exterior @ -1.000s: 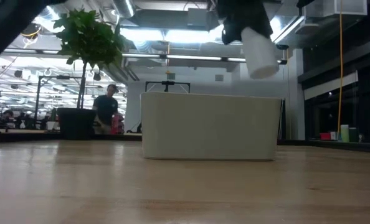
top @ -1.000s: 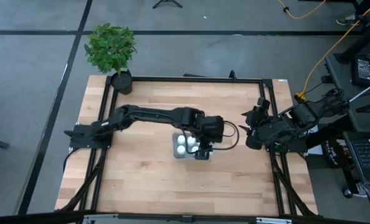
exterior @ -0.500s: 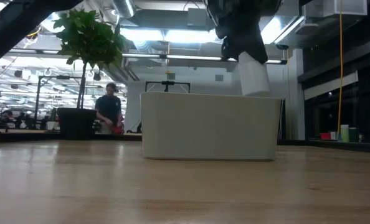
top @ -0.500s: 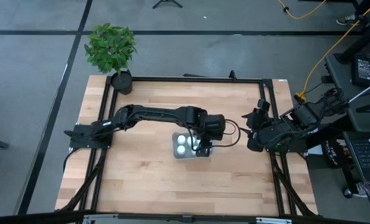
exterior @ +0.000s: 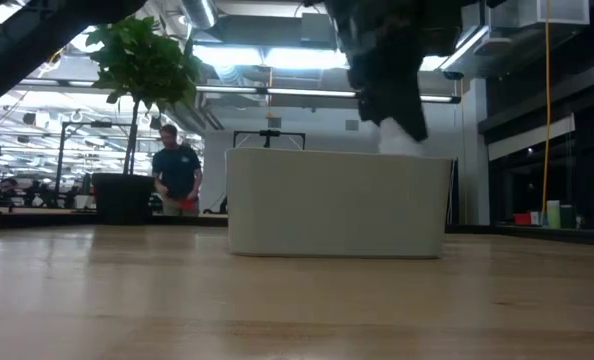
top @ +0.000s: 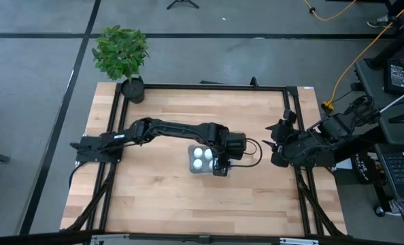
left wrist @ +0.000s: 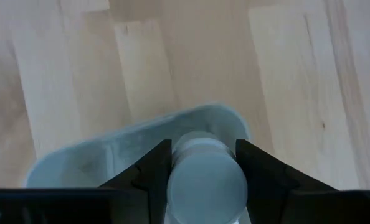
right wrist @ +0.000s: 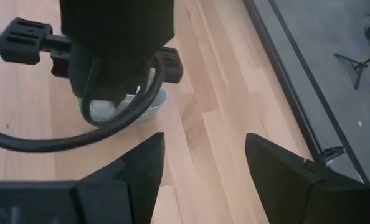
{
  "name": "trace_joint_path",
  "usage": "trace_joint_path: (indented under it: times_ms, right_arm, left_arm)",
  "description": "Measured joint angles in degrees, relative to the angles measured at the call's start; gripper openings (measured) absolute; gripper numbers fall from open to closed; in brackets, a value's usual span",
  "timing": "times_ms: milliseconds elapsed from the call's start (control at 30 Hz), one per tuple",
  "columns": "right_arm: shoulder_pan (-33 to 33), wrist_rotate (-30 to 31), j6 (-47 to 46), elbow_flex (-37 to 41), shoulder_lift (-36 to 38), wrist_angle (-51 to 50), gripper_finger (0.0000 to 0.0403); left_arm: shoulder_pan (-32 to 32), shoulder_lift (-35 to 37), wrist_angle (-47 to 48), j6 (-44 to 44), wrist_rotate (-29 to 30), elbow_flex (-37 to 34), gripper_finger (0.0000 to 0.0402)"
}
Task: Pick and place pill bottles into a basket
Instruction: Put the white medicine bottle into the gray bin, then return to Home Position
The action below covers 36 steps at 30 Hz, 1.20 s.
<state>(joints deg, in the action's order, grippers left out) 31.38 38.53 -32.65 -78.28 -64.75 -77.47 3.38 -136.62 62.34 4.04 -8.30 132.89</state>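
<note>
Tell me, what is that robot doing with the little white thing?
The left gripper holds a small white pill bottle between its fingers, lowering it into the pale grey-blue plastic basket mid-table. At least three white-capped bottles sit inside already. The right gripper waits open near the table's right edge.

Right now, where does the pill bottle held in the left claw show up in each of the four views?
High view: hidden under the left claw at the basket's right end.
Low view: pill bottle pokes out below the claw, at the basket's rim.
Left wrist view: bottom centre, bottle between the fingers.
Right wrist view: upper left of centre, mostly hidden by the left claw.
Shared landmark: the basket.
</note>
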Motion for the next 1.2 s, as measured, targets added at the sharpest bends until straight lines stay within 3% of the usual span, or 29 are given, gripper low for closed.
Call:
trace_joint_path:
  times_ms: [433,700,933,1200]
  right_arm:
    - [1.5,0.4,-1.8,0.0,0.0,-0.9,0.0225]
    - [1.5,0.4,-1.8,0.0,0.0,-0.9,0.0225]
    - [1.5,0.4,-1.8,0.0,0.0,-1.0,0.0225]
    - [1.5,0.4,-1.8,0.0,0.0,-1.1,0.0225]
  left_arm:
    - [0.1,-4.2,-0.6,1.1,0.1,-0.3,0.0149]
    - [0.3,-4.2,-1.2,2.8,3.9,-0.4,0.0152]
    - [0.5,-4.2,-1.2,2.7,3.2,-0.4,0.0252]
    - [1.7,-1.2,0.8,2.5,3.3,1.7,0.0291]
